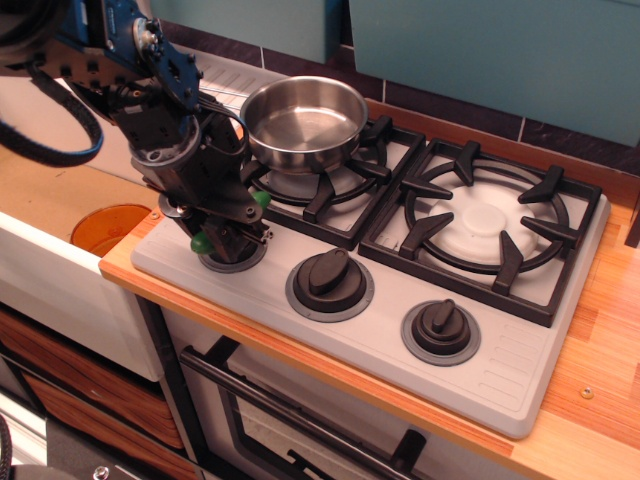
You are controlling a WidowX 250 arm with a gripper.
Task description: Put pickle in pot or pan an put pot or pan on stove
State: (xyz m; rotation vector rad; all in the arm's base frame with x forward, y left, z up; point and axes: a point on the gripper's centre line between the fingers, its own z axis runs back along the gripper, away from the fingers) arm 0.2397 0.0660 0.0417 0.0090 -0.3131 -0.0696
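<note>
The green pickle lies across my gripper, with a green end showing on each side of the fingers and the rest hidden. The gripper is shut on the pickle just above the stove's leftmost knob, which it mostly hides. The shiny steel pan sits empty on the left burner grate of the grey stove, just behind and to the right of the gripper. The pan's handle is hidden behind the arm.
An orange round basin sits in the sink to the left, below counter level. Three black knobs stand along the stove's front. The right burner grate is bare. A teal wall panel is behind.
</note>
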